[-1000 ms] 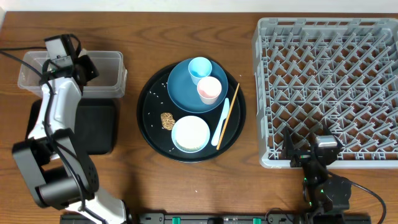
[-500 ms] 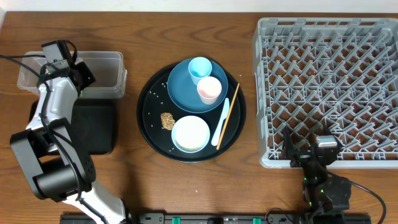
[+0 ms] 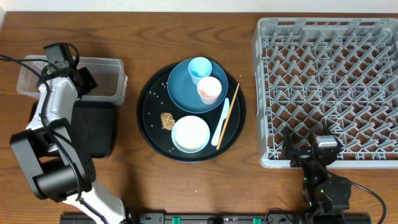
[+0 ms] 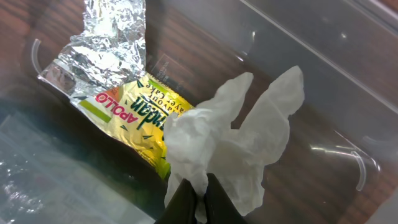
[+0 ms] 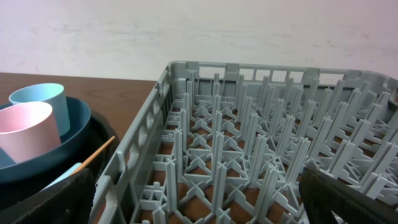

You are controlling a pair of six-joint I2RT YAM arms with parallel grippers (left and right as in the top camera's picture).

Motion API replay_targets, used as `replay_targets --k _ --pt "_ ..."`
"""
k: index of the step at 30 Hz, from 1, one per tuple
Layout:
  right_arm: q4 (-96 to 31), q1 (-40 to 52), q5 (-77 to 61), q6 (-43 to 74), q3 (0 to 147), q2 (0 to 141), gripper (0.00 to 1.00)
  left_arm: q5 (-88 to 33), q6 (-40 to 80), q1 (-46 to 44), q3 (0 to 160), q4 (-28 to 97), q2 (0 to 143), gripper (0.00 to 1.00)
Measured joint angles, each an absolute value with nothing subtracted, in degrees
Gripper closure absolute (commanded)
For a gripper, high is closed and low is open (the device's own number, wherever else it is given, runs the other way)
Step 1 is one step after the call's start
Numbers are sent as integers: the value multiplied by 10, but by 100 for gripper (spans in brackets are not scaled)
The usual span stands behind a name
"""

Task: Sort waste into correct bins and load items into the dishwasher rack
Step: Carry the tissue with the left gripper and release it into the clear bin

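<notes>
Above the tub point(image 3: 111, 65), the tissue point(image 4: 239, 134) is kept pinched by the shifted left gripper point(image 4: 199, 200); release seems due; right gripper point(image 5: 198, 202) is held wide.

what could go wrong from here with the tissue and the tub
1. The left gripper pinches only a thin bit of the tissue. When it opens, the tissue may cling to a finger and ride back out of the clear tub.
2. The gripper reaches in close to the tub wall, so pulling away could nudge the light tub.
3. The brown lump of food on the round black tray looks hard to pinch.
</notes>
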State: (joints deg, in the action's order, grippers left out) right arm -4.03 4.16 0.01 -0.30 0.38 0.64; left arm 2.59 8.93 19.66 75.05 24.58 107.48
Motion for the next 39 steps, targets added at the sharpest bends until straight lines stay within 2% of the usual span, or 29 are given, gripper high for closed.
replay_targets --k 13,39 --pt "-40 42 0 -3 4 6 1 34 89 197 750 270 1019 94" --pt "-40 42 0 -3 4 6 1 95 105 199 750 247 1060 94"
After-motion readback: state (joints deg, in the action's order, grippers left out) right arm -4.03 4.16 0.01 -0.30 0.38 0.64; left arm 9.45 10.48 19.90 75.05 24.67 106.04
